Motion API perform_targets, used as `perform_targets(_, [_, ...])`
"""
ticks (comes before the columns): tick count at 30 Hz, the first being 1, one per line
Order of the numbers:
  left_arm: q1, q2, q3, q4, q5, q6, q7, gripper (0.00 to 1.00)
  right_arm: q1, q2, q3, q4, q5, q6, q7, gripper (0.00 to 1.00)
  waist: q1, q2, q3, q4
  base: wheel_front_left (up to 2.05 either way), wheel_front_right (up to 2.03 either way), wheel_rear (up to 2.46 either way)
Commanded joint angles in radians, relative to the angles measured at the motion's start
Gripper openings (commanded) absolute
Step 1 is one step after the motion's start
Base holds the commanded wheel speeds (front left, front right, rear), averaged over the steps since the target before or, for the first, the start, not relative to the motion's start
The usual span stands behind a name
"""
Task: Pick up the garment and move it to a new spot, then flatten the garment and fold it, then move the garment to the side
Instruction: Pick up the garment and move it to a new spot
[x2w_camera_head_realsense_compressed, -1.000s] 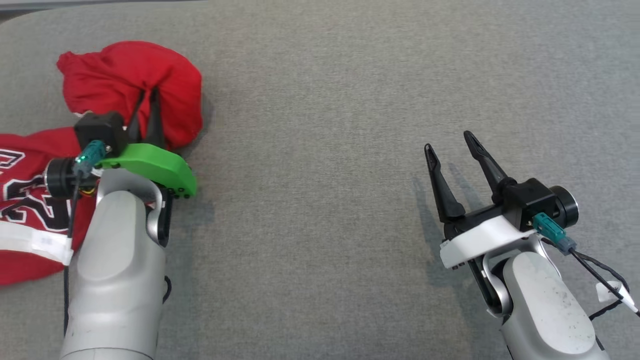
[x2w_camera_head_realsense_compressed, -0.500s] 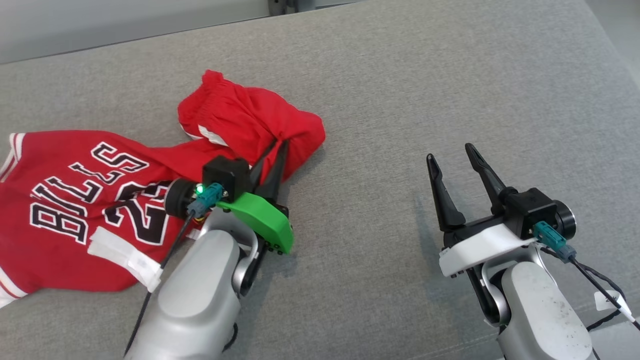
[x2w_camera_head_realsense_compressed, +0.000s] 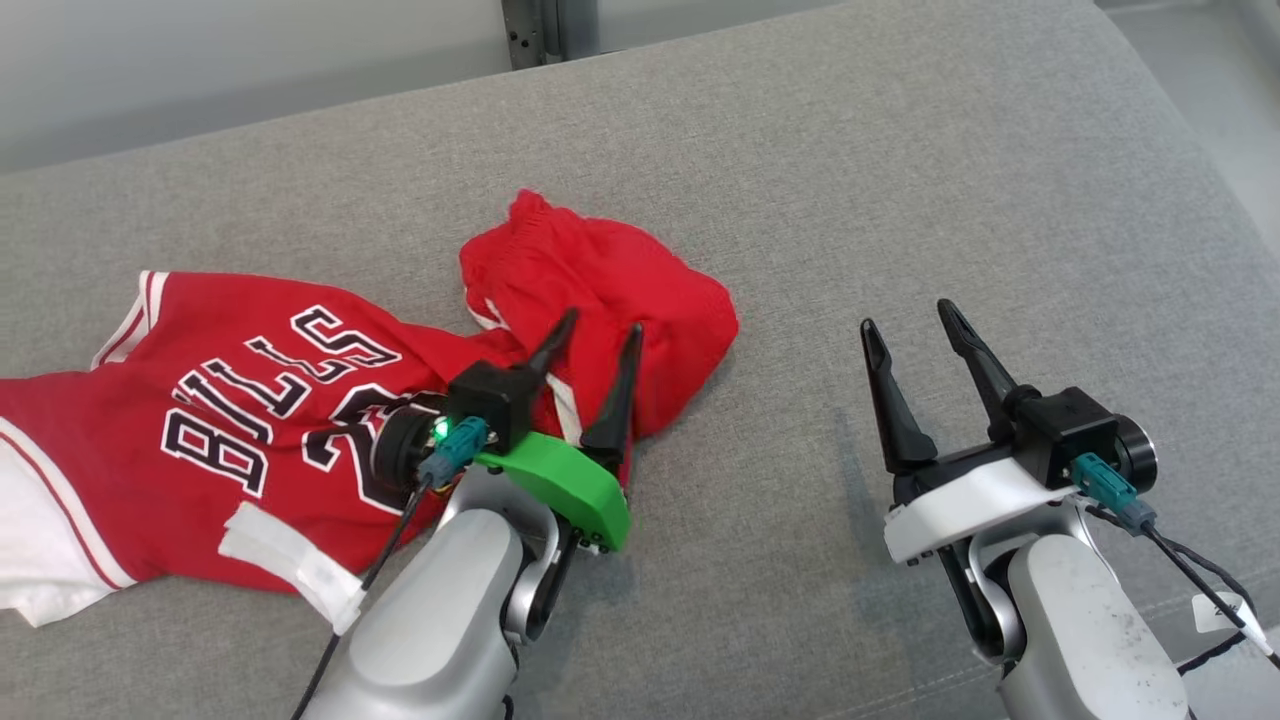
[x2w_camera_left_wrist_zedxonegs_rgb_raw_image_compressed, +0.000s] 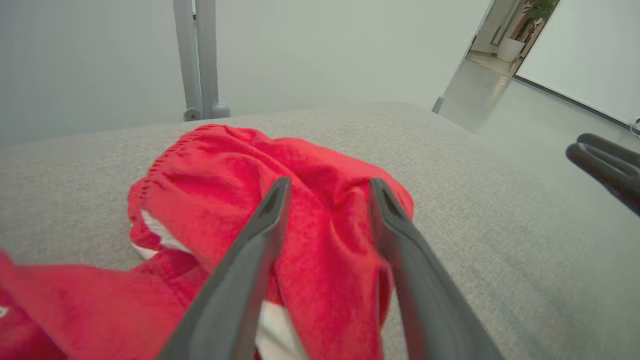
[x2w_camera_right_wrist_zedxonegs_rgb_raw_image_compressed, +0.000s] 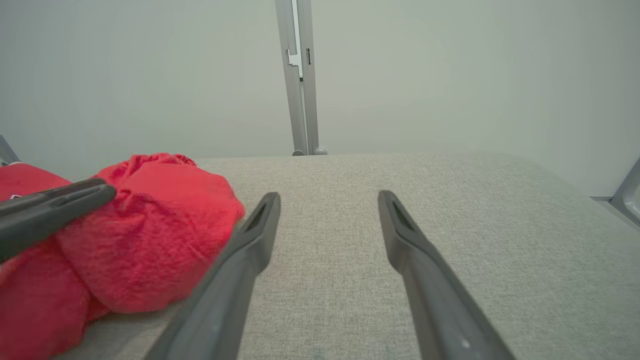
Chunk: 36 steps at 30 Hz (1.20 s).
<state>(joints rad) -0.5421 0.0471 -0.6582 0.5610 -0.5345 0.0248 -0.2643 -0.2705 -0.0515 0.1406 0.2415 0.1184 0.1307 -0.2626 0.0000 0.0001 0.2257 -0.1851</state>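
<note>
Lying crumpled on the grey counter (x2w_camera_head_realsense_compressed: 900, 150), the red garment (x2w_camera_head_realsense_compressed: 160, 470) is not yet flattened. Its lettered panel spreads out to the left of the left tool (x2w_camera_head_realsense_compressed: 592, 345), and its bunched end (x2w_camera_head_realsense_compressed: 640, 285) sits directly under and ahead of that tool's fingertips.

**Placement rationale**
- The left tool is angled low over the bunched end. That is the highest and thickest fold, and probably the easiest part to pinch.
- The right tool (x2w_camera_head_realsense_compressed: 905, 330) is held well apart from the cloth, on the side of the bunched end away from the lettered panel. There it casts no shadow on the garment, and it is likely placed ready to take a second edge when flattening begins.
- The bare counter ahead of and around the right tool leaves room to spread the garment.

**Tool state**
- Left tool: the fingers are spread apart. In the left wrist view, red cloth fills the gap between them and passes beneath both. No fold is clamped. The pictures do not show whether the fingers rest on the cloth or hover just above it.
- Right tool: the fingers are spread wide and hold nothing. Only bare counter shows between them in the right wrist view, with the bunched end just beside its left finger.

**Assessment**
The flatten, fold and move-aside steps are not yet done. A grasp from this pose would need the left tool to close on the fold between its fingers.
</note>
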Motion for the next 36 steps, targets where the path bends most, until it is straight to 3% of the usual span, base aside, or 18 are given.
perform_targets(1, [0.019, 0.006, 0.025, -0.010, 0.026, 0.013, 0.000, 1.00, 0.014, 0.000, -0.001, 0.000, -0.006, 0.000, -0.003, 1.00, 0.0000, -0.0001, -0.012, 0.017, 0.00, 0.00, 0.00])
perform_targets(12, [0.209, 0.007, 0.321, -0.109, 0.177, 0.049, 0.000, 1.00, 0.057, -0.004, 0.004, 0.018, -0.018, 0.000, -0.003, 1.00, 0.0000, -0.0001, -0.105, 0.098, 0.00, 0.00, 0.00])
perform_targets(20, [0.411, 0.007, 0.534, -0.203, 0.289, 0.023, 0.000, 1.00, 0.109, -0.002, 0.003, 0.032, -0.025, 0.000, -0.003, 1.00, 0.0000, -0.0001, -0.184, 0.141, 0.00, 0.00, 0.00])
perform_targets(30, [0.570, 0.004, 0.674, -0.255, 0.329, 0.015, 0.000, 1.00, 0.150, -0.005, -0.015, 0.038, -0.027, 0.000, -0.003, 1.00, 0.0000, -0.0001, -0.225, 0.157, 0.00, 0.00, 0.00])
perform_targets(36, [0.593, 0.004, 0.678, -0.261, 0.299, 0.027, 0.000, 1.00, 0.164, -0.004, -0.024, 0.032, -0.028, 0.000, -0.003, 1.00, 0.0000, -0.0001, -0.223, 0.156, 0.00, 0.00, 0.00])
